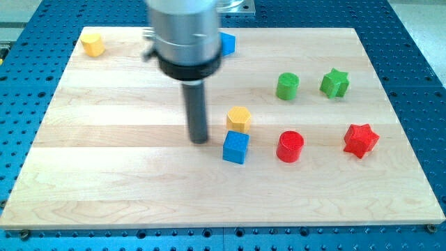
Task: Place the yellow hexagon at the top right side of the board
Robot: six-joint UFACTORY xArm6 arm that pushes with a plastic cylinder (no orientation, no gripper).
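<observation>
My tip (pixel 200 140) rests on the surface (pixel 125 181), just to the view's left of the yellow hexagon (pixel 238 118) and the blue cube (pixel 235 147), near both but touching neither as far as I can tell. There is no claw here, only a bare rod, so nothing spreads or pinches.

The hexagon sits just right of my tip and slightly toward the view's top, with the cube touching or nearly touching its lower edge. Standing on its left side suits a push rightward and upward, I judge.

Farther right lie a red cylinder (pixel 290 146) and red star (pixel 361 139); up and right, a green cylinder (pixel 287 86) and green star (pixel 334 82), near the likely path.

Another yellow block (pixel 92 43) lies far up-left.
</observation>
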